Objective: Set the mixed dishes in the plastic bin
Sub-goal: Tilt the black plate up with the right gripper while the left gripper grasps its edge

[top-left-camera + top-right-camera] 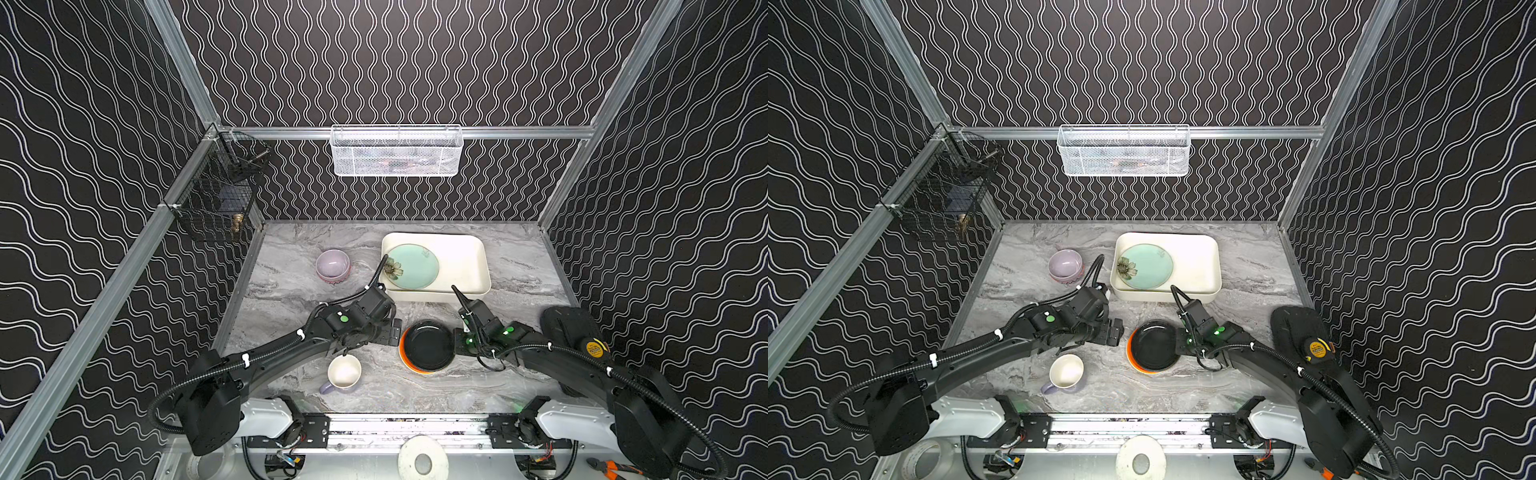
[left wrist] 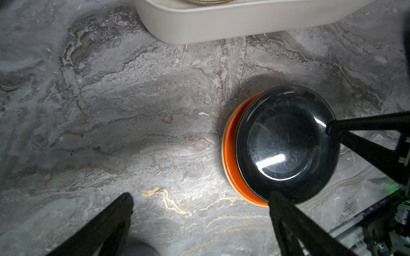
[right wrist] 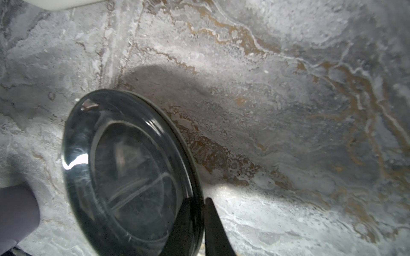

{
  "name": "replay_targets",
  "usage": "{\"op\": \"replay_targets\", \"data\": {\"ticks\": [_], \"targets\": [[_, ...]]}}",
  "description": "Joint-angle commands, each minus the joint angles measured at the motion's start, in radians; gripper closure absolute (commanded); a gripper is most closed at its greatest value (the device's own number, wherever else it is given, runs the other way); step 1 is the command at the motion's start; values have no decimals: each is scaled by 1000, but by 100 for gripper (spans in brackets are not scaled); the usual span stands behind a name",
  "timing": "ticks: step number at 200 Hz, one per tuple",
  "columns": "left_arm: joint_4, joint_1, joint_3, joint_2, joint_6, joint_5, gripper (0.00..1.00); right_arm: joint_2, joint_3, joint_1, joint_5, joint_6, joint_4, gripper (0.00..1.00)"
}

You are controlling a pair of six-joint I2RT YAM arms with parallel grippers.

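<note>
Fingers (image 3: pixel 213 222) of right gripper (image 3: pixel 198 202) clamp right rim of glossy black round plate (image 3: pixel 128 168), left gripper (image 2: pixel 199 197) splayed empty; black plate resting on orange round plate (image 2: pixel 229 144) beneath.

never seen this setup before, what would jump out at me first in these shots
The glossy black plate, near the table's front middle, with the right gripper shut on its rim, over an orange plate. The left gripper hangs wide open beside it. Farther back, a mint plate with a flower print lies in the cream plastic bin.
</note>
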State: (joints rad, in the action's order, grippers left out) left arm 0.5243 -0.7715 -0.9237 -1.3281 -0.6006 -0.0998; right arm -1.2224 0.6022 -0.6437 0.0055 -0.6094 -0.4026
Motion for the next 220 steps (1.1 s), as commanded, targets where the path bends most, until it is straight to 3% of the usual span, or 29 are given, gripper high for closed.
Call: {"op": "replay_targets", "data": {"ticks": [1,29,73,141,220], "targets": [[-30,-6,-10,-13,-8,-17,1,-21,-20,6,-1,11,-11,84],[-49,-18,-4,-33,-13,-9,4,-34,-20,5,10,11,-12,81],[-76,-55,-9,-95,-23,-10,19,4,2,5,30,21,-46,81],[-105,-100,-25,-158,-35,-11,24,1,23,5,28,34,-62,82],[-171,-133,-31,-231,-50,18,45,1,60,6,43,55,-82,81]]}}
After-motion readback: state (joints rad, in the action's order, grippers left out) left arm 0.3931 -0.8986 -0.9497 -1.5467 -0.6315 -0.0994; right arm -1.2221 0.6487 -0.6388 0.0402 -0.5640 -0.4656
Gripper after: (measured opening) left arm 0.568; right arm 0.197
